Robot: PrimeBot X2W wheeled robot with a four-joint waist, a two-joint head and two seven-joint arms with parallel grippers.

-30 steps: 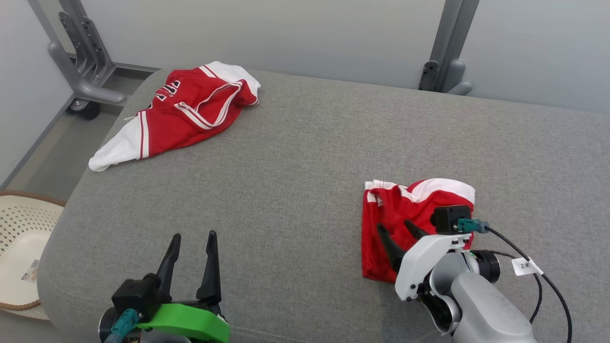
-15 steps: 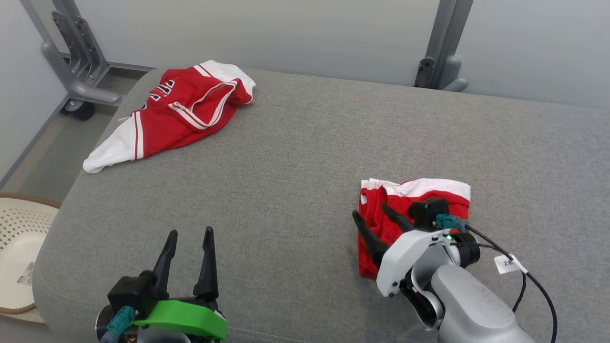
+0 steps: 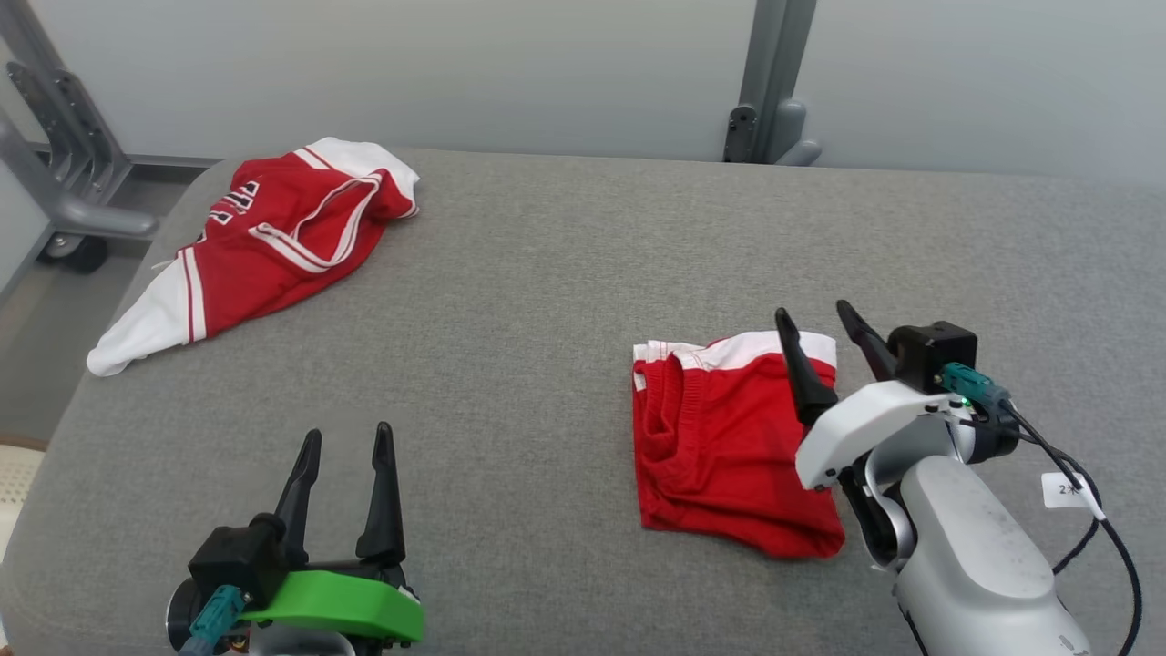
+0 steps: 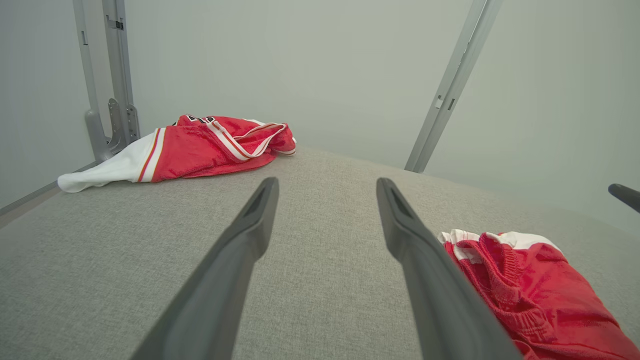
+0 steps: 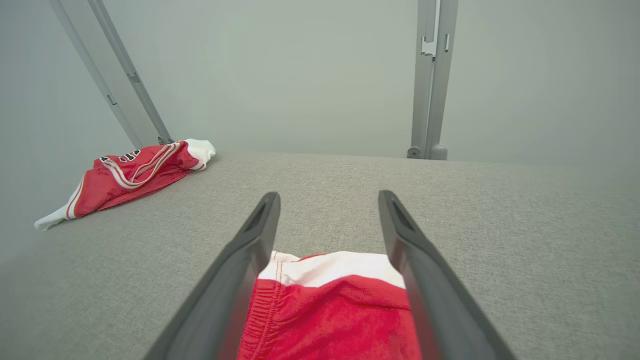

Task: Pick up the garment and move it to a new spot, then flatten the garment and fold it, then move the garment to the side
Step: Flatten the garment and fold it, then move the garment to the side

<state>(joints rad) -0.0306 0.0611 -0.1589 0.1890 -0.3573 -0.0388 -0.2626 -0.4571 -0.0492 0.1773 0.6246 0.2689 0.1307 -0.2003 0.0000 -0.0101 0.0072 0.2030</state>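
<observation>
The left tool (image 3: 347,431) and right tool (image 3: 813,312) are wide and empty, the right one over the folded red-and-white cloth shorts (image 3: 720,446), probably to move them aside.

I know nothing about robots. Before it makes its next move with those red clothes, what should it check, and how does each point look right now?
1. Right gripper open, holding nothing: ok.
2. Left gripper open, holding nothing: ok.
3. Red shorts folded compactly on the grey cushion: ok.
4. Right gripper lifted clear of the shorts: cannot tell; it overlaps them in the head view.
5. Red and white jersey at the far left corner flattened: not ok, it lies crumpled.
</observation>
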